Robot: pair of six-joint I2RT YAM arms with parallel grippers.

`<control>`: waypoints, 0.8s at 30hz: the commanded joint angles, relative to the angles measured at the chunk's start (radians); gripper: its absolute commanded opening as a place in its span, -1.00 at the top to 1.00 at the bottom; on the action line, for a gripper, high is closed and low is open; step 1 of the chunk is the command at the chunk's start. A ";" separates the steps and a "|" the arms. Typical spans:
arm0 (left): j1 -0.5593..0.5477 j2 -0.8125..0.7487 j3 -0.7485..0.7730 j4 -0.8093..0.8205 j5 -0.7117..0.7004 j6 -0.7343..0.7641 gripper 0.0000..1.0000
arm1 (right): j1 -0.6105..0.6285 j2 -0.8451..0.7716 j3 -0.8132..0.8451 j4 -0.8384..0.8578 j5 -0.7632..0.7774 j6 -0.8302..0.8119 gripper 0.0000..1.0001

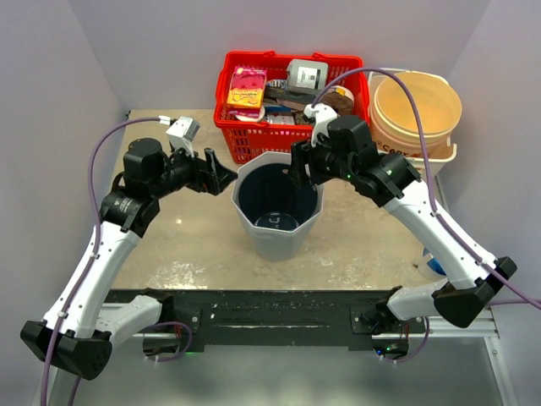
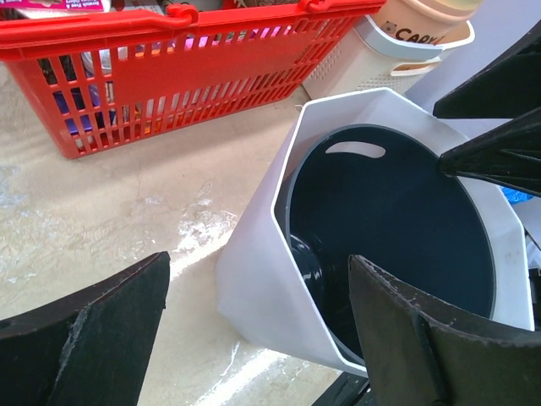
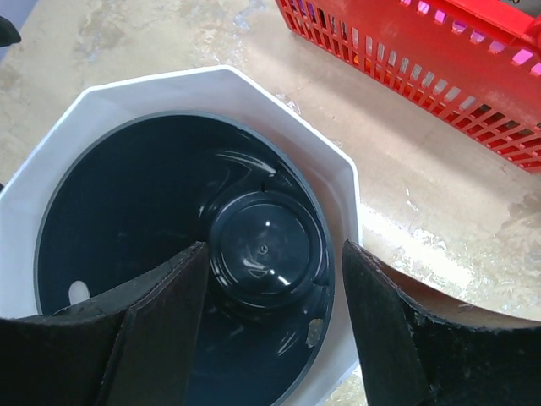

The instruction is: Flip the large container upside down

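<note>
Beige table [image 1: 199,249], large container [image 1: 281,238], red basket [image 1: 247,140]

The only legible lettering is "CARV", cut off at the picture's edge, on the pale band of the beige tub [image 2: 414,38] beside the red basket [image 2: 169,80]. Package print inside the basket is too small to read.

We see soft, even overhead light: small glints inside the large container [image 3: 262,249], pale glare on the table [image 2: 194,237], faint shadows, little blur in the wrist views.

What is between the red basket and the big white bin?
Just bare tabletop between the red basket and the white bin, in the left wrist view.
</note>
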 commanded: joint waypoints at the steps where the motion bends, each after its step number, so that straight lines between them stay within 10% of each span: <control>1: -0.010 0.016 -0.004 0.051 0.003 -0.017 -0.80 | 0.006 -0.011 -0.020 0.006 0.022 -0.008 -0.33; 18: -0.042 0.066 -0.017 0.047 0.009 -0.017 -0.71 | 0.023 0.074 -0.035 -0.034 0.076 -0.050 -0.16; 24: -0.053 0.103 -0.011 0.042 0.024 -0.010 -0.56 | 0.024 0.095 -0.032 -0.040 0.099 -0.064 0.18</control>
